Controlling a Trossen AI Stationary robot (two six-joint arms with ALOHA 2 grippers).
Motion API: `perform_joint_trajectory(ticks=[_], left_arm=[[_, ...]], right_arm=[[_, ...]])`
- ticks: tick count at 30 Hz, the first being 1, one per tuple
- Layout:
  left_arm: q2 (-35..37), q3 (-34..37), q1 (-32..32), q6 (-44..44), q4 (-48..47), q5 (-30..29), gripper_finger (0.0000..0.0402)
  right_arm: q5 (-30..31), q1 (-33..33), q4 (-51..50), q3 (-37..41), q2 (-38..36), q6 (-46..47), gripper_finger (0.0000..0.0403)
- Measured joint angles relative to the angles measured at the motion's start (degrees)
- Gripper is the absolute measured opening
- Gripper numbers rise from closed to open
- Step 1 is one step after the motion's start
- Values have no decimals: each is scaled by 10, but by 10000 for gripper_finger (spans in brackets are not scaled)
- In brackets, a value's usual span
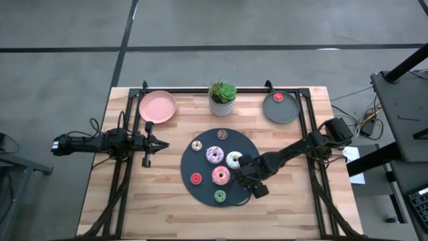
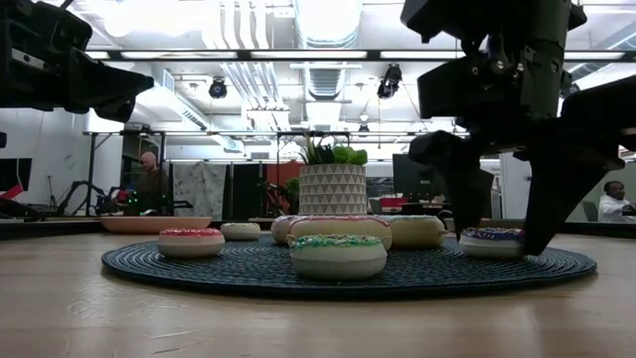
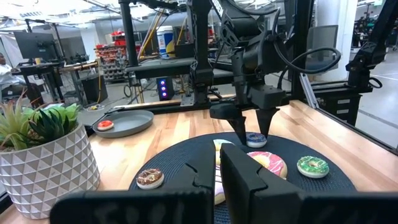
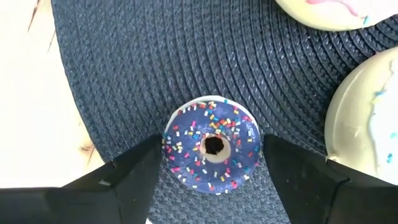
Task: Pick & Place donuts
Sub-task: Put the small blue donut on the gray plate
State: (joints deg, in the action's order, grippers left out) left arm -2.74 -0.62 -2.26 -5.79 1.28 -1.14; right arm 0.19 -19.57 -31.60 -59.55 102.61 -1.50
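Note:
A small blue sprinkled donut (image 4: 211, 144) lies flat on the right part of the dark round mat (image 1: 200, 194). My right gripper (image 4: 211, 180) points down over it, open, one finger on each side of the donut. Pink (image 1: 221, 175), white (image 1: 234, 159) and purple-white (image 1: 215, 155) donuts lie on the mat. Small red (image 1: 196, 178), green (image 1: 220, 195), cream (image 1: 197, 145) and brown (image 1: 222, 134) ones lie there too. Another red donut (image 1: 278, 98) lies on the grey plate (image 1: 281, 114). My left gripper (image 1: 164, 144) waits shut at the table's left, pointing level. My right gripper comes at the blue donut from above, its fingers (image 4: 140, 168) standing close beside the donut's outer rim (image 4: 169, 149) on two opposite sides. Whether they touch the rim I cannot tell. The donut lies flat on the mat.
A potted plant (image 1: 223, 99) stands at the far middle, with a pink plate (image 1: 158, 107) to its left and the grey plate to its right. The white donut (image 4: 367, 112) and the pink one lie close to my right gripper. Bare wood lies on the near side of the mat.

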Motion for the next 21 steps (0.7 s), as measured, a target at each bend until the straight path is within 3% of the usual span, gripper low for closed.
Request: perform_joint_trajectory(ticks=[21], left_arm=[[0,0,0,0,0,0,0]], right_arm=[[-1,1,4,0,-3,0,188]])
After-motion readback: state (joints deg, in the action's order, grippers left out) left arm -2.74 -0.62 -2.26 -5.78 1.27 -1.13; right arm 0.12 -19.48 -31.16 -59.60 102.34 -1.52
